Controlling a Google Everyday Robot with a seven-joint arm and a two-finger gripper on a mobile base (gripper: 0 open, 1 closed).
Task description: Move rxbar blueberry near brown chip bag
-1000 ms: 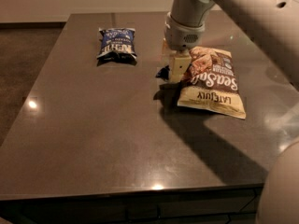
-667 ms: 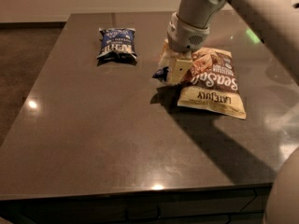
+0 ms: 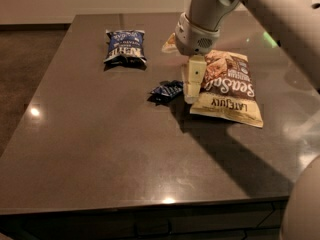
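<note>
Just changed: a second ago only a dark sliver of the rxbar blueberry [image 3: 166, 90] showed at the left of the tool [image 3: 190, 95]. The bar now lies in full view on the counter [image 3: 100, 159], a little nearer the camera than that sliver was.
Tool position: hanging at a slight tilt from the arm [image 3: 205, 14], low over the counter, at the left edge of the brown chip bag [image 3: 230, 91] and between that bag and the bar.
Tool state: cannot tell whether it is spread or pressed together. Nothing shows pinched in it, and the bar lies outside it.
Bar position: flat on the counter, just left of the tool, its right end close against it. Whether the two touch cannot be made out.
Bar and bag: near each other, with only the tool between them. They are not overlapping.
Brown bag: lying flat in the same place as in the earlier views.
Other items: a blue chip bag [image 3: 125, 46] lies well apart toward the far left, and a yellowish packet [image 3: 169, 43] sits partly hidden behind the wrist.
Meaning for the task: the bar looks set down and let go beside the brown bag, so the placement seems done.
Likely remainder: lifting the tool clear without nudging the bar away.
</note>
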